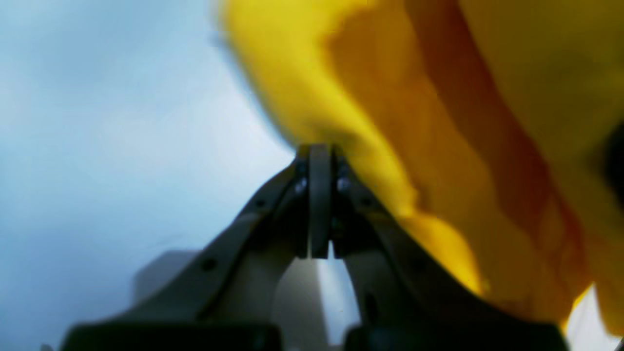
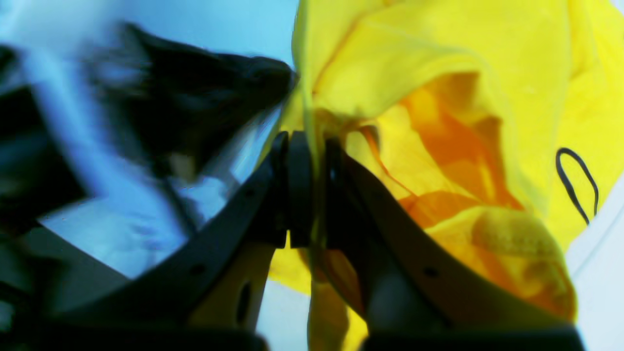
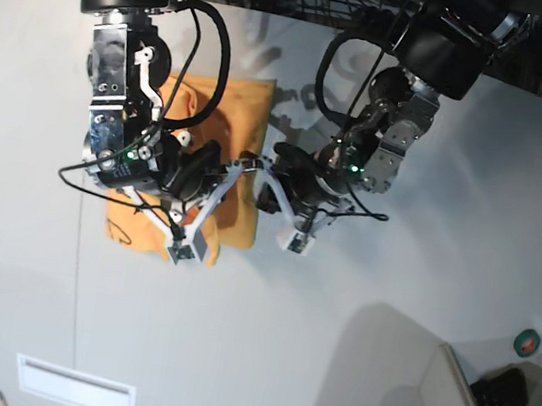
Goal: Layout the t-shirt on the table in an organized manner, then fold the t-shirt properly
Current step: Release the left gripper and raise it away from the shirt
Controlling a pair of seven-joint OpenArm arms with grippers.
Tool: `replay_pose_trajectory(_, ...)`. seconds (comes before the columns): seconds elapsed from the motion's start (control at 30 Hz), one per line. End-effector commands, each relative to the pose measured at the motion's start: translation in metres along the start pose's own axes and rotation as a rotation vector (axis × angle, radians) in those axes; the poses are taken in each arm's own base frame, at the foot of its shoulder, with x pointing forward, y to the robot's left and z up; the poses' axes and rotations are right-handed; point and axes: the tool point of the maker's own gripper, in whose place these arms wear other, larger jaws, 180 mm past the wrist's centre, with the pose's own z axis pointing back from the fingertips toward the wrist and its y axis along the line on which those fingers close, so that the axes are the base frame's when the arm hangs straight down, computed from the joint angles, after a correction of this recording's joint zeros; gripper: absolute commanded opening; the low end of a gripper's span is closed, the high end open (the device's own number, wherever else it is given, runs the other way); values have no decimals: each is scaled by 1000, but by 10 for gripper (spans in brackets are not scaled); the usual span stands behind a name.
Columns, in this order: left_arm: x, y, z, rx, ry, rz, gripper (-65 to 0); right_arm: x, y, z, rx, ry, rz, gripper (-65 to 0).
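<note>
**One arm on the shirt, spreading not finished**

Nearest to us, in the right wrist view, our right gripper [image 2: 312, 141] has its jaws pinched on a bunched ridge of the t-shirt [image 2: 438, 97]; yellow-orange cloth runs between the pads and hangs below them. A thin black loop of lettering [image 2: 577, 183] shows on a lit panel of the cloth to the side. In the left wrist view our left gripper [image 1: 320, 151] has its jaws pressed fully together, and the cloth [image 1: 438, 122] begins right at the tips; we judge that it holds none of the fabric, as we see no cloth between the pads.

Farther off, the base view shows the t-shirt [image 3: 249, 109] as a rumpled, roughly rectangular orange patch on the table [image 3: 417, 314], partly covered by the right arm, with the left arm at its side.

We judge the task to be in its layout stage: the garment is on the table but creased and doubled over, sleeves not laid out, no clean fold made. Flattening and all the folding remain.

The cotton looks soft, matte and limp, falling in deep rounded folds. The tabletop is smooth, pale and hard, with a thin dark seam [image 3: 79, 277].
</note>
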Motion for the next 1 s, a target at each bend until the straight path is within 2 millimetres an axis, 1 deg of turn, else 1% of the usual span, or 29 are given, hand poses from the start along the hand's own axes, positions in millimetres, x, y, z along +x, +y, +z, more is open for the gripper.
replay_pose_trajectory(0.0, 27, 9, 9, 12, -79, 1, -650, 13, 4, 3, 13, -40, -3, -650)
replay_pose_trajectory(0.03, 28, 17, 16, 26, -95, 5, -650, 13, 3, 2, 13, -40, -5, -650)
replay_pose_trajectory(0.1, 19, 36, 34, 65, -81, 1, -650, 14, 4, 2, 13, -48, -6, -650)
replay_pose_trajectory(0.13, 12, 44, 41, 80, -61, -3, -650, 13, 3, 1, 13, -47, -8, -650)
replay_pose_trajectory(0.23, -18, 70, 71, 139, -16, -4, -650, 13, 2, 2, 11, -47, -11, -650)
replay_pose_trajectory(0.33, -38, 99, 102, 219, -11, 39, -650, 13, 3, 1, 14, -47, -9, -650)
replay_pose_trajectory(0.43, -50, 123, 127, 289, -14, 73, -650, 13, 4, 1, 16, -46, -9, -650)
replay_pose_trajectory(0.5, -56, 133, 139, 299, -15, 82, -650, 13, 4, 1, 17, -47, -10, -642)
replay_pose_trajectory(0.57, -57, 140, 147, 297, -26, 88, -650, 13, 4, 1, 18, -47, -11, -495)
replay_pose_trajectory(0.63, -56, 150, 154, 314, -34, 101, -650, 15, 9, 1, 43, -53, -21, -362)
replay_pose_trajectory(0.67, -55, 154, 156, 324, -40, 106, -650, 15, 13, 2, 64, -54, -30, -317)
replay_pose_trajectory(0.7, -54, 156, 157, 328, -43, 107, -650, 16, 19, 2, 95, -58, -40, -285)
replay_pose_trajectory(0.77, -51, 157, 157, 331, -50, 106, -650, 19, 29, 4, 149, -63, -55, -282)
replay_pose_trajectory(0.83, -50, 159, 158, 335, -54, 108, -650, 18, 45, 5, 193, -41, -21, -282)
replay_pose_trajectory(0.87, -48, 160, 158, 336, -59, 107, -650, 24, 51, 10, 199, -55, 7, -284)
replay_pose_trajectory(0.9, -44, 160, 157, 336, -65, 105, -650, 31, 53, 17, 195, -82, 31, -288)
replay_pose_trajectory(0.93, -44, 160, 157, 337, -65, 106, -650, 35, 50, 26, 181, -110, 52, -308)
replay_pose_trajectory(0.97, -44, 161, 157, 338, -65, 106, -650, 41, 45, 37, 164, -147, 67, -351)
